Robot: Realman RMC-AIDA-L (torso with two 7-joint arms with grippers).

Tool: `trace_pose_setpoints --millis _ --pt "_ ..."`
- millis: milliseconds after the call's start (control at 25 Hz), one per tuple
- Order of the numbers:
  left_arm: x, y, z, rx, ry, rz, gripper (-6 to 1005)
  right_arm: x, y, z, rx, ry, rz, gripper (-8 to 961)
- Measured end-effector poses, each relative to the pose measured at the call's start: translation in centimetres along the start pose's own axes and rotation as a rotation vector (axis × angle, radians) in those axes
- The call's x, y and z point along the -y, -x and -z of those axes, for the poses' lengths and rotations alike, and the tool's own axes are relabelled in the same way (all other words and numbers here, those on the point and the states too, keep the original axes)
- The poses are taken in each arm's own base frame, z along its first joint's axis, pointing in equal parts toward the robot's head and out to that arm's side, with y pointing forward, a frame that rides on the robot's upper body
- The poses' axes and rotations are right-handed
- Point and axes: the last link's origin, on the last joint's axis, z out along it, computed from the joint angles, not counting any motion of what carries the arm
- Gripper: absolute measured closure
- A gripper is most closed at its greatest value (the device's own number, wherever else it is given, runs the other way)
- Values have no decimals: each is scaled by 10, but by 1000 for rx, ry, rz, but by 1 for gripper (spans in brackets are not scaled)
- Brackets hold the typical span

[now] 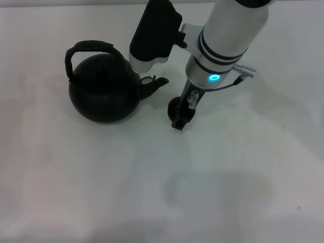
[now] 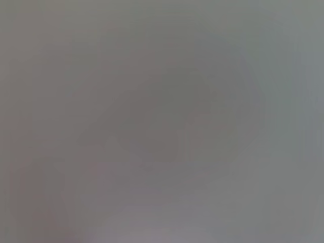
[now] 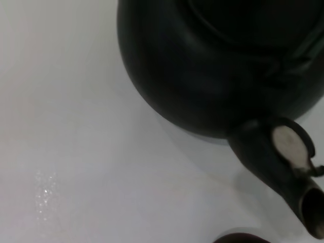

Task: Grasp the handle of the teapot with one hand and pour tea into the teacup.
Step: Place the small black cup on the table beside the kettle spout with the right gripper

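Standing by the white surface point(image 1: 76, 177), I see the big round matte-black teapot point(image 1: 104, 91) at about 9 o'clock of the scene centre, upright, its thick black arched bail handle point(image 1: 88, 48) free, nothing on it. Short spout points toward 3 o'clock. The tiny dark round teacup point(image 1: 174, 106) sits just beyond the spout tip, mostly hidden under the arm.

Right arm comes in from 12 o'clock, white forearm angled steeply down, blue ring light lit, right tool point(image 1: 181, 120) low at the surface, right by the cup. It looks closed on the cup; fingers are visible around it. Right wrist view shows pot belly and spout close up, a sliver of cup rim at the frame edge.

Left tool not visible; its wrist view is a featureless grey blur.

My read: handle grasp not yet made. To do it well, let go of the cup and lift clear first, come over the bail's apex, close across it centred so the pot doesn't swing, then tilt slowly toward 3 o'clock.
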Motion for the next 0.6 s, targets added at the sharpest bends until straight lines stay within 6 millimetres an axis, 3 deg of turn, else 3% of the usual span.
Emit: trace_pose_setpoints --millis 600 --pt "-1 1 -5 17 -4 0 353 -3 -2 -2 -8 9 17 131"
